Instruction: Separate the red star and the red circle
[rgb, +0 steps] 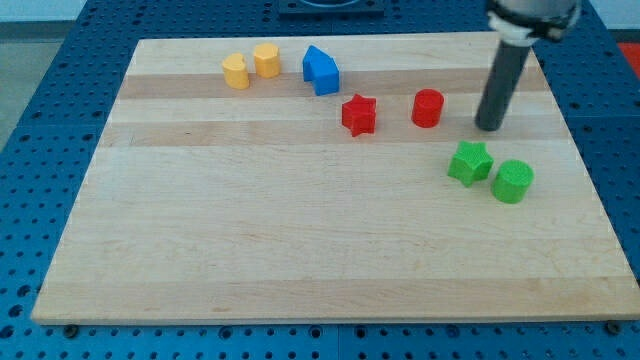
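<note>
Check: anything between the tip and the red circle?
Nothing. In the camera view, bare board separates my tip from the red circle at its left.

Board (300, 230) is pale wood w/ visible grain in glued strips, smooth, satin finish. All 8 blocks look like matt moulded plastic, e.g. red star (359, 114), red circle (428, 107), blue block (321, 70). My tip (490, 128) ends a dark matt rod; blue perforated base (40, 150) looks painted metal.
</note>
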